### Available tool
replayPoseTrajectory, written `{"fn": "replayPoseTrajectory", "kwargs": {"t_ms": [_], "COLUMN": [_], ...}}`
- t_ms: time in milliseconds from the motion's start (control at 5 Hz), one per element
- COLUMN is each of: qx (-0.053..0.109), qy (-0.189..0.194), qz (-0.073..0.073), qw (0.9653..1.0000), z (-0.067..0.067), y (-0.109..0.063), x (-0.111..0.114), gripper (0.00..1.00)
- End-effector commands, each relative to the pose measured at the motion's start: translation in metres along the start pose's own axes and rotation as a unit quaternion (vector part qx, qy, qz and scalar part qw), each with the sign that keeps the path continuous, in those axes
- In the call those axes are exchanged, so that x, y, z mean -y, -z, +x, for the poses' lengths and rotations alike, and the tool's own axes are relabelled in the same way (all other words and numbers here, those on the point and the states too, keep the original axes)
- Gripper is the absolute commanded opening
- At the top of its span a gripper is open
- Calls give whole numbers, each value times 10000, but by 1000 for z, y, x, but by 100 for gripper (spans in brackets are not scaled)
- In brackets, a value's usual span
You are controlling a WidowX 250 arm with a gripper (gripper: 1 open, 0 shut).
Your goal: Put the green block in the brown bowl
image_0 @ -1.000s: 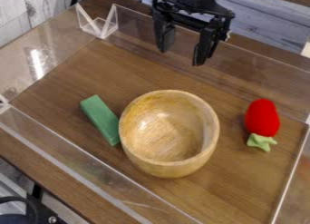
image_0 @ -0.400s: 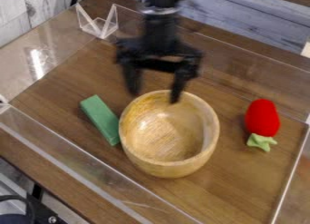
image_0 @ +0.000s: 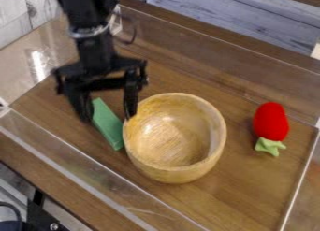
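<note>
Single camera view, looking down on a wooden worktop (image_0: 235, 183) with visible plank seams. Black robot arm (image_0: 82, 24) enters from the top left and reaches down over the left part of the worktop; its outline is somewhat blurred. At its lower end, the black jaws (image_0: 107, 96) stand wide apart, released, nothing grasped. One side lies toward the left of the view, the other toward the bowl, near its upper left rim; contact with the rim cannot be told.

Green block: flat, elongated, matte green rectangular bar (image_0: 108, 128), lying on the worktop just beside the bowl's left side, outside it. Long axis slanted, from upper left to lower right. Upper end lies beneath the jaws in this view and is partly covered by them; whether they touch it cannot be told.

Brown bowl: round, light-brown wooden bowl with a thick rim (image_0: 175, 141), upright, near the middle of the worktop. Interior visible; the block is not in it.

Right side: red strawberry-like toy with small green leaves (image_0: 270, 124), lying well apart from bowl and block, leaves pointing toward the bottom of the view.

Lower left corner: dark cables and hardware (image_0: 28, 211), partly cut off by the edge of the view.
</note>
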State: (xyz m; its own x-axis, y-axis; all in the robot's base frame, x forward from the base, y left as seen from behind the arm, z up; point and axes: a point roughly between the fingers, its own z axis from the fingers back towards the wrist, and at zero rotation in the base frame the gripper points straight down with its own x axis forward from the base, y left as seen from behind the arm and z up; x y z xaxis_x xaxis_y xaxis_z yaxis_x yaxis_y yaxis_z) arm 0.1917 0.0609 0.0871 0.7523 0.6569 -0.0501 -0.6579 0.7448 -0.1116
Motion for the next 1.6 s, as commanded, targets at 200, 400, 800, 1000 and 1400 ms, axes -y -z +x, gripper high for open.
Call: {"fn": "replayPoseTrajectory", "kwargs": {"t_ms": [200, 400, 800, 1000, 1400], "qx": [193, 119, 19, -16, -42], "qy": [-1246, -1555, -1691, -1711, -2160], "qz": [-419, -545, -591, -577, -616], "qw": [9911, 9863, 9838, 9836, 9744], "z": [17, 32, 43, 38, 40], "y": [8, 9, 23, 23, 38], "x": [-28, -43, -27, -8, 0], "gripper": [100, 100, 100, 100, 100]}}
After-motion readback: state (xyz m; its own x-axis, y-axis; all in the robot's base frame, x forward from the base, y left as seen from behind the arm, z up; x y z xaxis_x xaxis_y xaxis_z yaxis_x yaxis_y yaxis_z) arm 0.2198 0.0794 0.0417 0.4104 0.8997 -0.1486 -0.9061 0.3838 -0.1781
